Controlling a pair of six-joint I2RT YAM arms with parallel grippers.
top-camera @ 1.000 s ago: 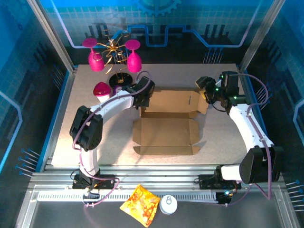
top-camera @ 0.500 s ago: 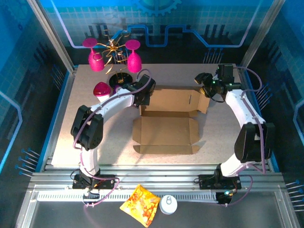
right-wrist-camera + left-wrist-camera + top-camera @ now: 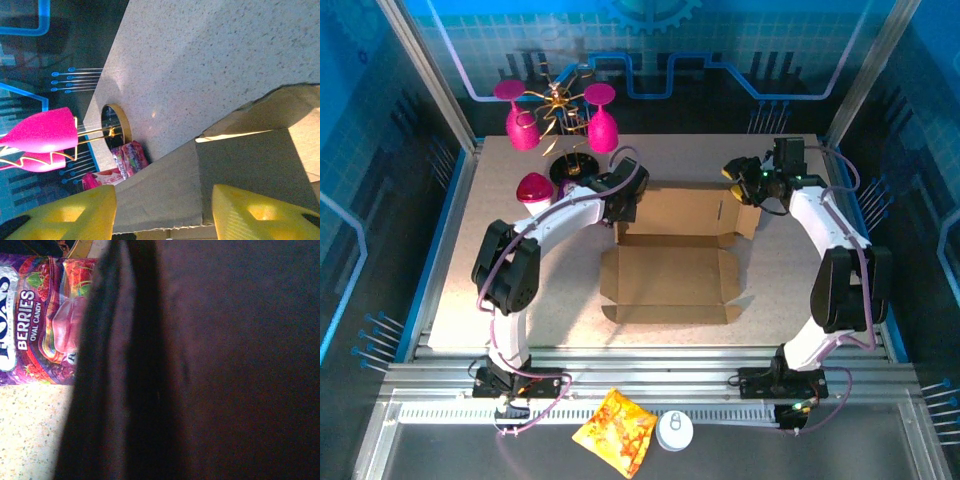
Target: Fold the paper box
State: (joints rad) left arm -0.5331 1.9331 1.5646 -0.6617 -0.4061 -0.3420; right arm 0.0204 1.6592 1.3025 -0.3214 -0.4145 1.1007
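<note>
The box point(image 3: 665, 275) lies open on the table point(image 3: 556, 279), its far panel raised; the left gripper point(image 3: 618, 203) is pinched narrow on that panel's left end, with a purple candy packet point(image 3: 37, 320) just beside the jaws; the right gripper point(image 3: 740, 180) stands at the panel's right end, jaws apart, yellow fingertips point(image 3: 67, 212) either side of the cardboard edge; whether they touch it I cannot tell.
</note>
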